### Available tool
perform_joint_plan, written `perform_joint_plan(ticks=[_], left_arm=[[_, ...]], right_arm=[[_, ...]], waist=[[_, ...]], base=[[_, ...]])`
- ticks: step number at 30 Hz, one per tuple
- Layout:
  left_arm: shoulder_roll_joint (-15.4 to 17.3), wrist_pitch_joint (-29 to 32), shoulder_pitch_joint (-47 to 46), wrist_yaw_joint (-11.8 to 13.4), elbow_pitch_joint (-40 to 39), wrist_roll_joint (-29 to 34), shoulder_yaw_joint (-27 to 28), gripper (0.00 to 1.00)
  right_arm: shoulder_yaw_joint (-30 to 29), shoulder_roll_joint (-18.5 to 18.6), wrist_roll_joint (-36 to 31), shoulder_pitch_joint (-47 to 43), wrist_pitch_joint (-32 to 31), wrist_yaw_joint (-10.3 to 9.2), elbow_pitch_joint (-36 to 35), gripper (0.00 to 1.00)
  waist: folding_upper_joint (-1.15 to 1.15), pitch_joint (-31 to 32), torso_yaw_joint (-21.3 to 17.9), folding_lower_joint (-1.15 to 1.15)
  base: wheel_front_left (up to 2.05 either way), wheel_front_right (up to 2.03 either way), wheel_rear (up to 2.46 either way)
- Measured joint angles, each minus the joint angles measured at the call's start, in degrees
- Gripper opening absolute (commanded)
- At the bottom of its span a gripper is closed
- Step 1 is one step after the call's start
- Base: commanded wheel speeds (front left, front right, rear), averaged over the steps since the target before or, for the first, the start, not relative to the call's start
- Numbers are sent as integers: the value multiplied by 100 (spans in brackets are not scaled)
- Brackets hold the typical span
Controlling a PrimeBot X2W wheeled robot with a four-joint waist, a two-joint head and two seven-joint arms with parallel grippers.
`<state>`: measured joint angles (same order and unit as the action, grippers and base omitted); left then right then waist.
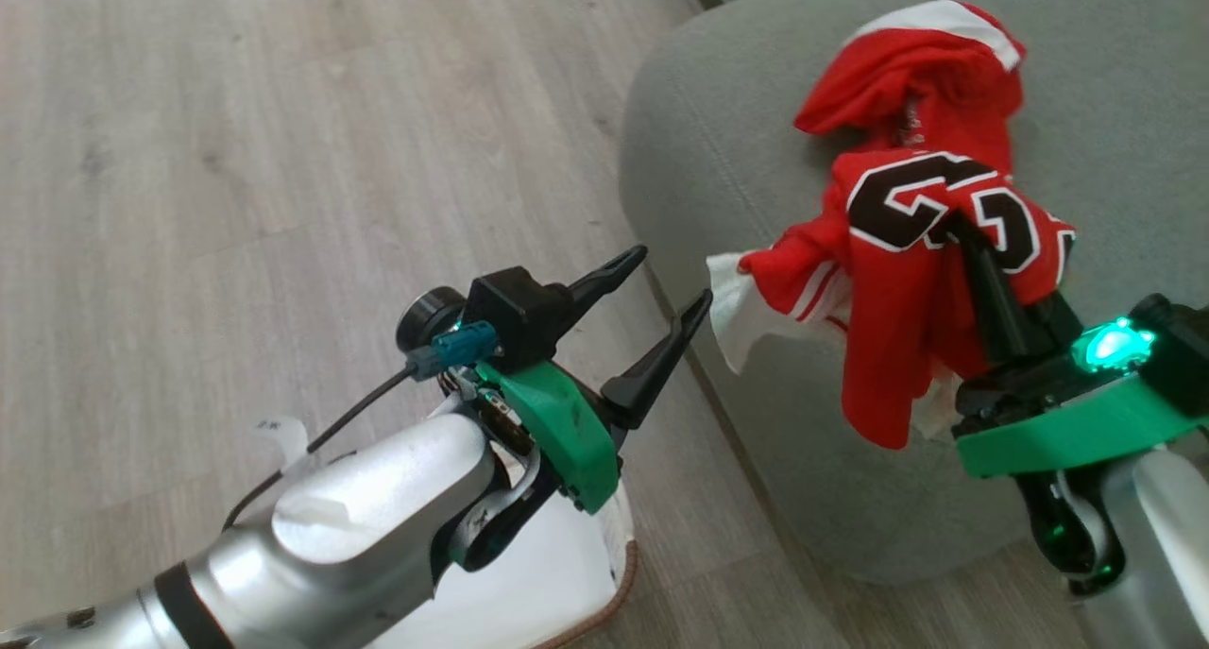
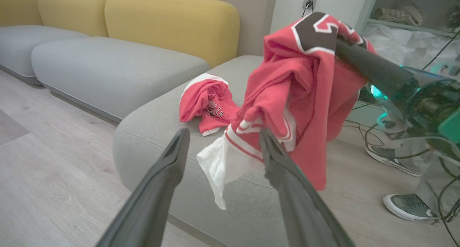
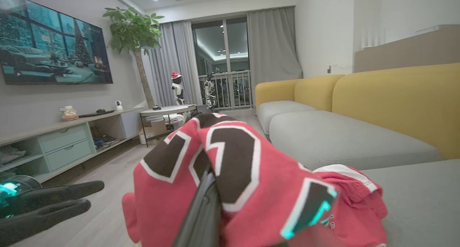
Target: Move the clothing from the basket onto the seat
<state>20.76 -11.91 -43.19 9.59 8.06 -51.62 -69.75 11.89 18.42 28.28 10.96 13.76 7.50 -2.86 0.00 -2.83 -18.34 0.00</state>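
My right gripper (image 1: pixel 959 229) is shut on a red jersey (image 1: pixel 897 290) with a large black number. That piece of clothing hangs off its fingers above the front edge of the grey seat (image 1: pixel 718 139). A second red piece of clothing (image 1: pixel 916 73) lies crumpled on the seat further back. In the left wrist view the held jersey (image 2: pixel 302 92) dangles just past my open left gripper (image 2: pixel 224 133), whose right fingertip is near its white hem. That left gripper (image 1: pixel 674 273) holds nothing. A corner of the cream basket (image 1: pixel 604 583) with its brown rim shows under my left arm.
Pale wood floor (image 1: pixel 236 158) lies left of the seat. More grey sofa cushions (image 2: pixel 107 63) with yellow backs (image 2: pixel 172 24) stand beyond. A person's shoes (image 2: pixel 406 205) and cables are on the floor to the right. A low TV cabinet (image 3: pixel 64 142) lines the left wall.
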Motion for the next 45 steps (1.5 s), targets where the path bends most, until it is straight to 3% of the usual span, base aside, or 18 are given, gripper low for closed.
perform_joint_plan(ticks=[10, 20, 27, 37, 45], left_arm=[[1, 234, -4, -5, 31, -9, -42, 100], [-1, 276, -48, -48, 29, -24, -42, 100], [9, 336, -249, -51, -70, -19, -45, 100], [143, 543, -708, -82, -264, 112, -48, 100], [201, 631, -1008, -105, -393, 221, -32, 100]], right_arm=[[-200, -32, -69, -140, -15, 0, -156, 0], [-308, -41, -111, -101, -22, 0, -222, 0], [-754, 2, -96, 597, -202, 0, -123, 0], [-1479, 512, 298, 2304, -471, 1, 800, 0], [-1947, 1099, -100, 3359, -633, 0, 2082, 0]], waist=[[0, -180, -326, 0], [0, -322, -337, 0], [0, -625, -273, 0], [0, -1438, -50, 1], [0, -2066, 270, 1]], base=[[0, 0, 0], [0, 0, 0], [0, 0, 0], [0, 0, 0], [0, 0, 0]])
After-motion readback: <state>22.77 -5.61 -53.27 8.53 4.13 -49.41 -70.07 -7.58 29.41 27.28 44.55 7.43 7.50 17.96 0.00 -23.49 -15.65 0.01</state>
